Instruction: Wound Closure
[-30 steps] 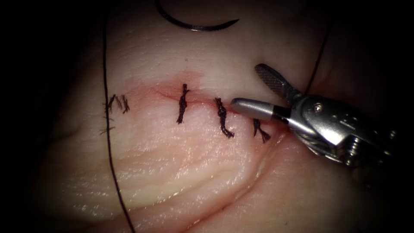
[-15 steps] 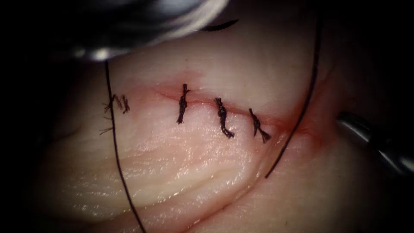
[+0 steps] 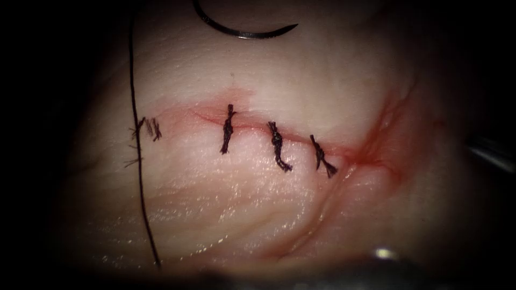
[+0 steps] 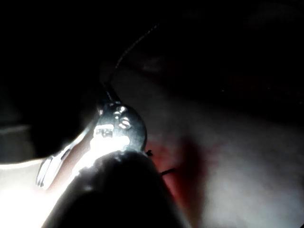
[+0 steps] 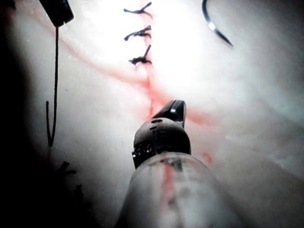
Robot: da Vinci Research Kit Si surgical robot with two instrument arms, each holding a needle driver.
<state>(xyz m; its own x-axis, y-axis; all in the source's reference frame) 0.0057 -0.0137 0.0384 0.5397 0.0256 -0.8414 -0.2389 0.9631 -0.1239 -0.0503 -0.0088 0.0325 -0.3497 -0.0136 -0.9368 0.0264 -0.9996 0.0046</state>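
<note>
R tool [image 5: 173,111] backed off empty; needle [image 3: 244,32] free on tissue [image 3: 226,204].

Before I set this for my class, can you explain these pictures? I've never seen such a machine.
A two-armed surgical practice robot works on a cut in pork tissue. One picture looks down from above; two look along each arm toward its tip. Three knotted stitches cross the cut. The curved needle lies loose on the tissue, held by neither arm. Thread hangs by the left end effector; whether it is gripped I cannot tell. The right end effector appears empty.
</note>
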